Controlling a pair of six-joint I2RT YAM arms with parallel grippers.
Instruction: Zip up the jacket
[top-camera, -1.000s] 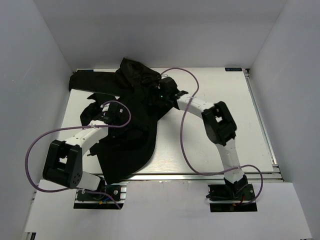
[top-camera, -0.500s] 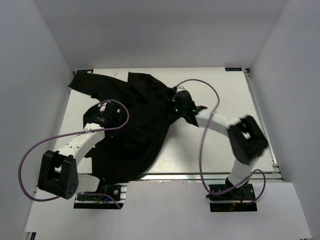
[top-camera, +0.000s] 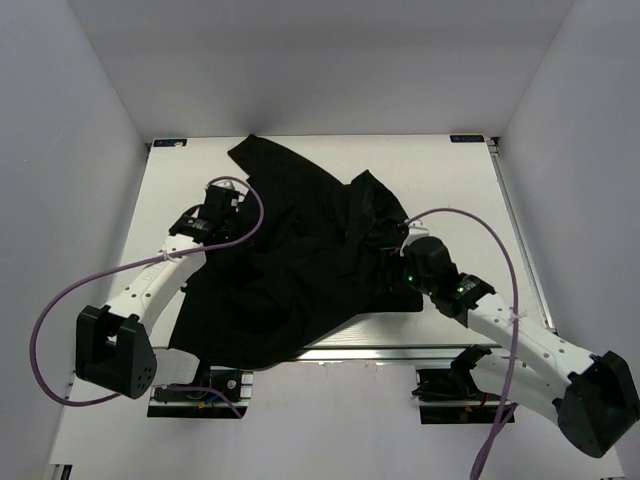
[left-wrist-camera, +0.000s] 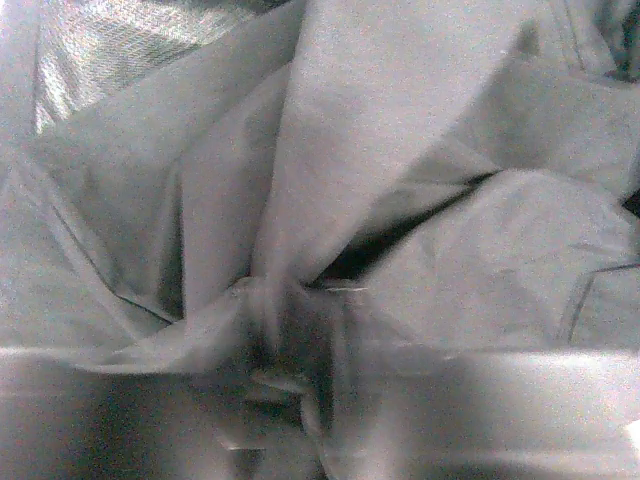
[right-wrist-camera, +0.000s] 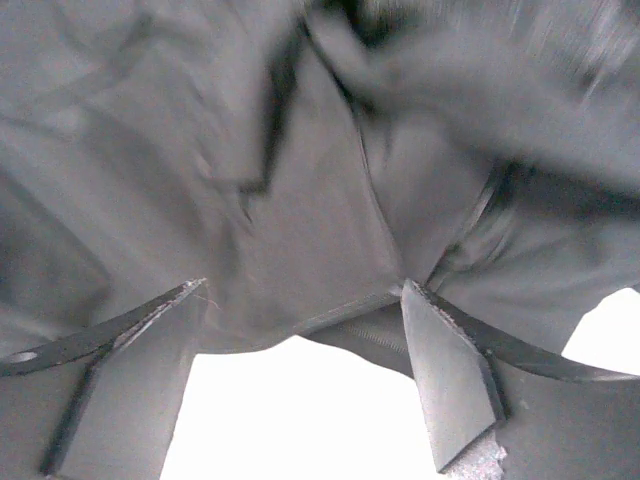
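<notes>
**Jacket position.** The jacket (top-camera: 290, 270) lies crumpled on the table (top-camera: 460, 200). In the top view it covers the centre and the 9 o'clock half. No zipper line, slider or chest mark can be identified in any view. The front opening is buried in folds.

**Right gripper** (right-wrist-camera: 300, 297). The fingers (right-wrist-camera: 455, 380) are apart and hold nothing. The gripper sits at the 3 o'clock edge of the jacket. A hem edge lies just beyond the fingertips, and bare table shows between them.

**Left gripper** (top-camera: 213, 213). It is located at the 10 o'clock edge of the jacket. Its wrist view shows folds converging toward 6 o'clock of the frame, but the fingers are lost in blur. Whether they are clamped on fabric cannot be determined.

**Hazards.**
- Closing on the nearest hem may seize a sleeve or back panel rather than a zipper edge, because the garment is not laid flat.
- Pulling with both arms in opposed directions may drag the jacket past the 6 o'clock table rim, which the fabric already reaches.
- Lifting a single layer may tighten the folds and bury the zipper deeper.
</notes>
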